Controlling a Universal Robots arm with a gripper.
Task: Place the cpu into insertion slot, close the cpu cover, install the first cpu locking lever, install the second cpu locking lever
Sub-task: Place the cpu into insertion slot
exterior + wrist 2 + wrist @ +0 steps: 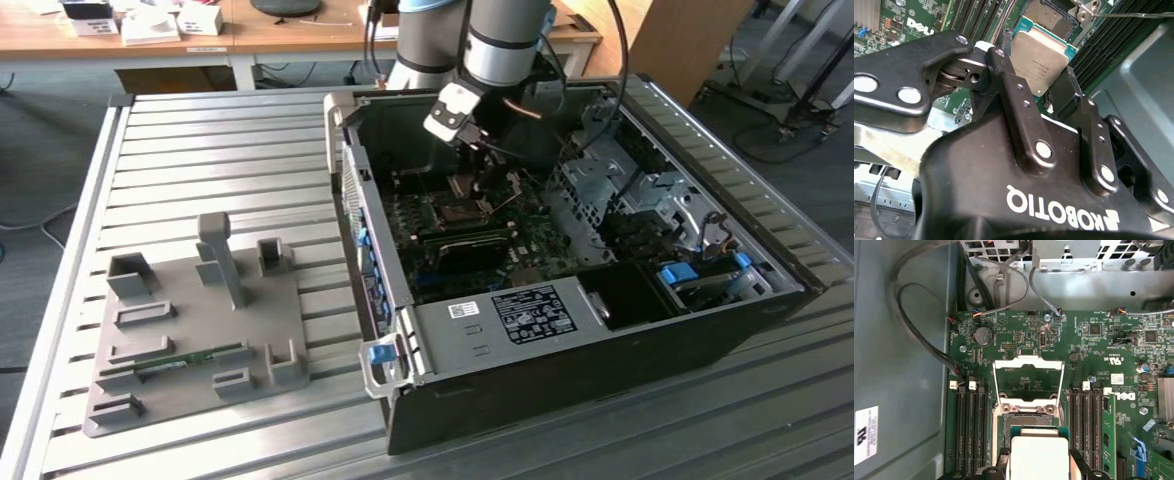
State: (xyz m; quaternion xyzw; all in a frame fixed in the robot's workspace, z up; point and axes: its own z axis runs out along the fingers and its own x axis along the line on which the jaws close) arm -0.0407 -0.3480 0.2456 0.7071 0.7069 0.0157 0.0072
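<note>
**Slatted bench (200, 150), cpu (1041, 52) clamped in the hand (478, 185)**

Metal slats carry an open computer case (534, 370). At the exterior view's upper centre, the hand grips the cpu's edges near the insertion slot (1026, 415). The cpu cover (1028, 380) stands open.

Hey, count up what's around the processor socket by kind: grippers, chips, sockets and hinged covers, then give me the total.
gripper: 1
cpu, held in the gripper: 1
insertion slot, with no chip in it: 1
cpu cover, swung open: 1
Total: 4
</note>
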